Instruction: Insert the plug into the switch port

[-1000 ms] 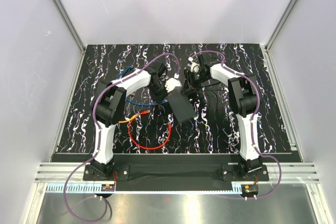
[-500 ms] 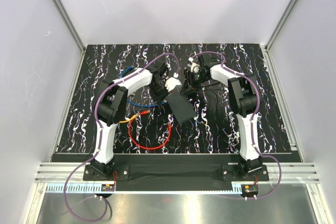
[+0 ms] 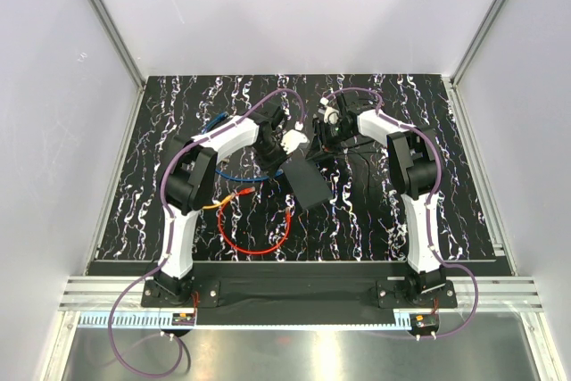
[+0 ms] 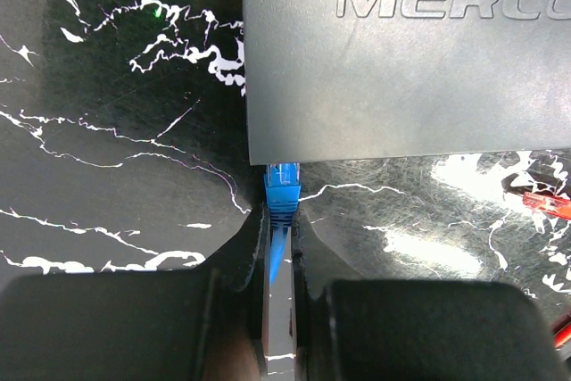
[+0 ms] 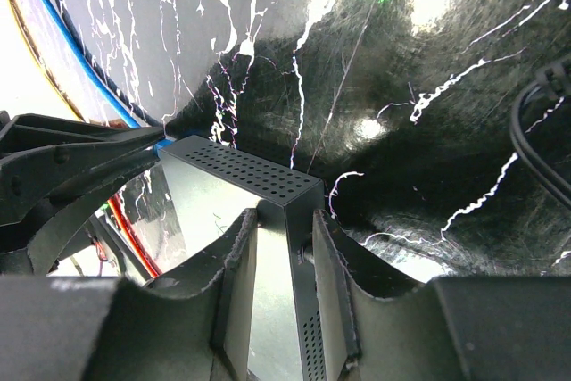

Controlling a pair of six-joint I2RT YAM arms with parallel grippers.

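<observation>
From above, the black switch box [image 3: 310, 183] is lying tilted on the marbled table [image 3: 446, 202]. At the left wrist, embossed lettering "MERCU" is running off frame across its lid. The left gripper [image 4: 282, 229] is pinching the blue plug [image 4: 284, 186], whose tip is touching the box's edge. The switch port itself is hidden there. At the right wrist, the right gripper [image 5: 284, 225] is clamping the box's perforated corner.

Matte black flat rectangular plastic box [image 4: 401, 51], rows of small round holes along one edge. Bright blue small plastic plug [image 4: 283, 186]. Black tabletop [image 3: 357, 220] veined in white like marble. Red thin looped cable [image 3: 254, 251] near its front edge.
</observation>
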